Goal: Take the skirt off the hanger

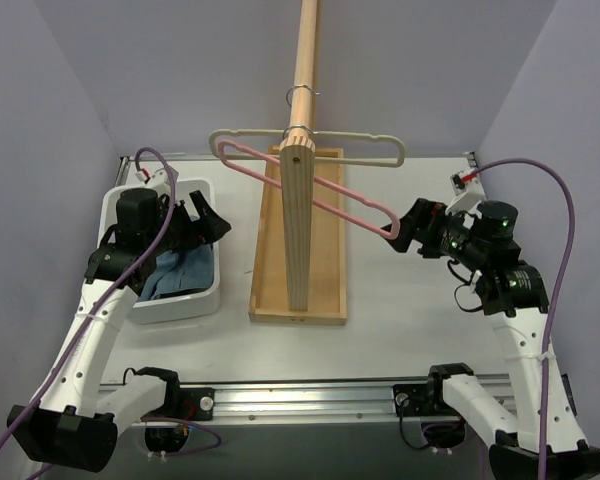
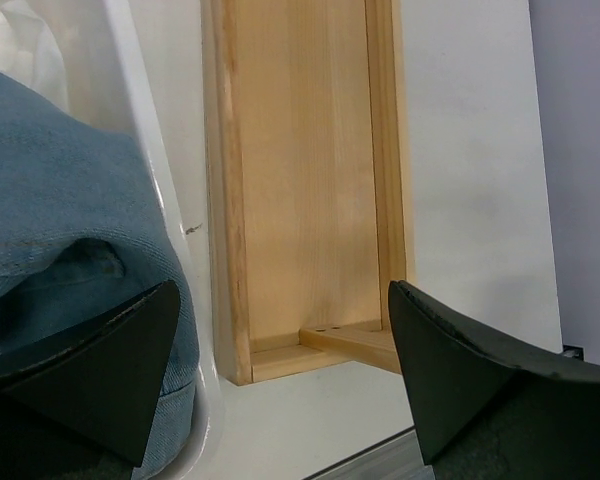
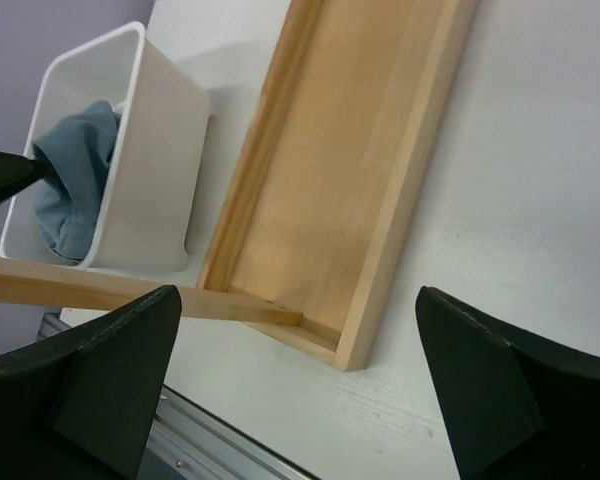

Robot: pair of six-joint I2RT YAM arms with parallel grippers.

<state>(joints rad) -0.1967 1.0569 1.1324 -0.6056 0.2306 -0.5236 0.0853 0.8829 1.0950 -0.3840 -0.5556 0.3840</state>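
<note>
Skirt heaped in the bin, pink hanger point(image 1: 352, 214) bare on the wooden rail point(image 1: 305, 50), so removal looks done: left hand point(image 1: 202, 222) spread over the white bin point(image 1: 120, 200) of denim point(image 1: 180, 272), right hand point(image 1: 402, 230) spread beside the hanger's end, likely just backing off next.

White bin point(image 1: 180, 311) at left of table point(image 1: 410, 320), blue denim garment point(image 1: 185, 272) heaped inside. Wooden tray point(image 1: 330, 270) at centre, long axis near-far. Wooden upright point(image 1: 298, 230) stands in tray, carries round rod point(image 1: 307, 50). Off-white hanger point(image 1: 401, 150) hooked on rod, towards near end.
</note>
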